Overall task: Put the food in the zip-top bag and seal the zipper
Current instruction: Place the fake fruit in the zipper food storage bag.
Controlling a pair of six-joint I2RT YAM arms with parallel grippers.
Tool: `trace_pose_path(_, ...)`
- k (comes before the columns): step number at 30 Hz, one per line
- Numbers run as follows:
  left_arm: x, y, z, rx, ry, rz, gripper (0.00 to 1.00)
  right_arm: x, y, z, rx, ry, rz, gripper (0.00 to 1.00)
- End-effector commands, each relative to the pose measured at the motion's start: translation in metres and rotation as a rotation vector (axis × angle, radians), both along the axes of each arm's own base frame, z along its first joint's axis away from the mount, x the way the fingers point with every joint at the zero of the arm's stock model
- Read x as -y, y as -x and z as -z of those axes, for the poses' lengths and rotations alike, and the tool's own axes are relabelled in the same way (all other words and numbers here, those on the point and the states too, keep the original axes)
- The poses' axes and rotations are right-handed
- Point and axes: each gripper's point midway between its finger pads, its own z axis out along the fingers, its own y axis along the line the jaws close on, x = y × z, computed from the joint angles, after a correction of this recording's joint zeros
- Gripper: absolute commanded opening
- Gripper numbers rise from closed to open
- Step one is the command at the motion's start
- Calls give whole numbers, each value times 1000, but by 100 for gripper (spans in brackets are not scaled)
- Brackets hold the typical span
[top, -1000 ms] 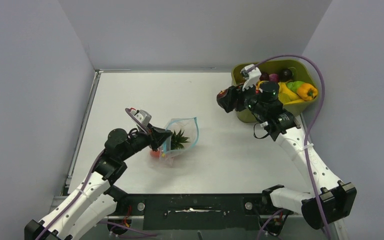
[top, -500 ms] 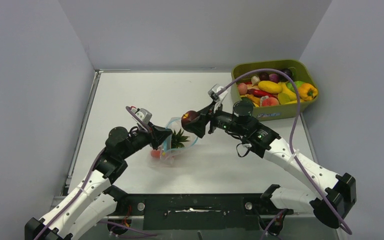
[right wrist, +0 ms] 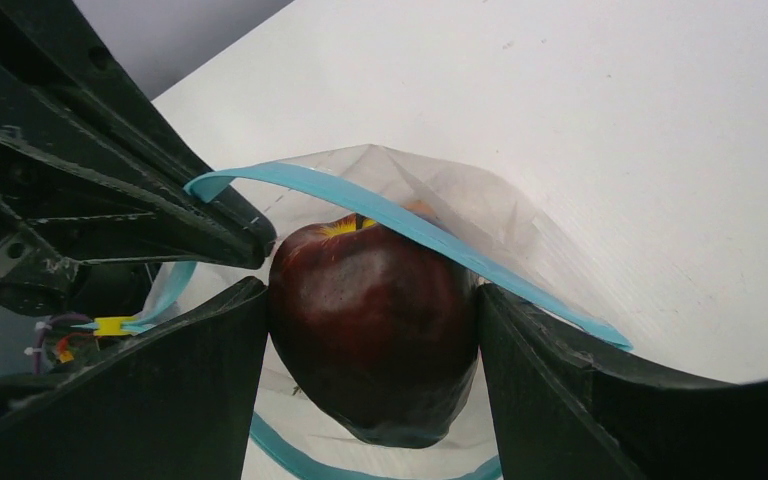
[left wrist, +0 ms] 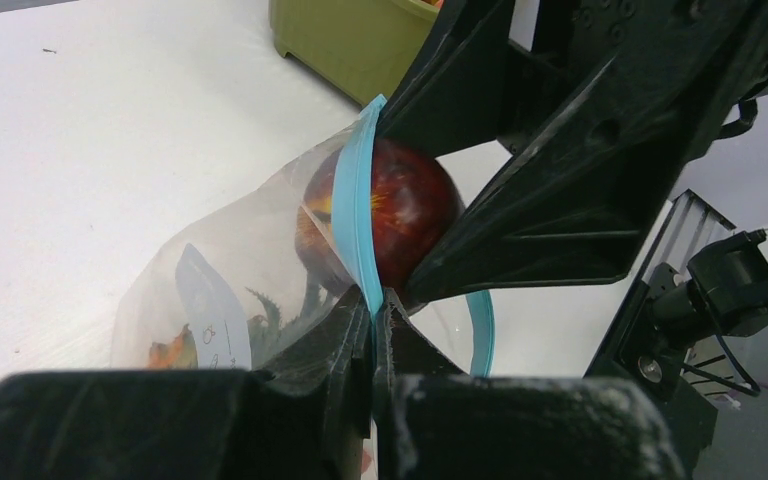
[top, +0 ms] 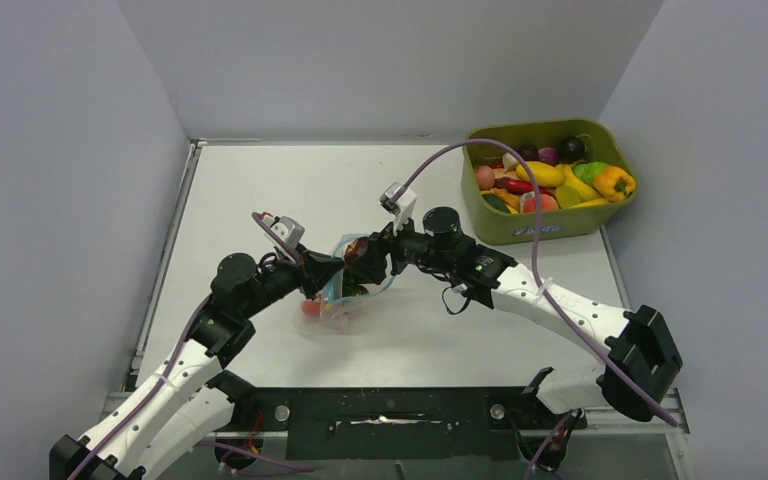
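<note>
Between the half-spread jaws of the right gripper (top: 362, 255) the apple (right wrist: 370, 340) is clamped; it has been carried over from the tub (top: 535, 228) and is now lodged in the bag (left wrist: 225, 270) mouth; the zipper (left wrist: 352, 215) is pinched by the left gripper (left wrist: 372, 312), jaws closed; release is judged next.
</note>
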Motion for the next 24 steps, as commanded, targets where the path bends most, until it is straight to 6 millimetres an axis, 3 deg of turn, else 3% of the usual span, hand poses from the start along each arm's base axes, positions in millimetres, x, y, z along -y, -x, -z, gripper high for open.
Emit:
trace_pose_path(1, 4, 0, -46, 119, 62, 26, 0, -12, -9, -15, 72, -32, 20, 52)
trace_pose_path(7, 4, 1, -50, 133, 63, 31, 0, -9, -5, 5, 49, 44, 64, 52)
trace_pose_path(11, 4, 1, -50, 142, 63, 31, 0, -5, -9, 8, 33, 66, 108, 52)
trace_pose_path(19, 6, 5, -48, 149, 70, 50, 0, -12, -14, -23, 32, -69, 164, 55)
trace_pose_path(24, 5, 6, -49, 152, 77, 47, 0, -11, -17, -18, 41, -53, 200, 59)
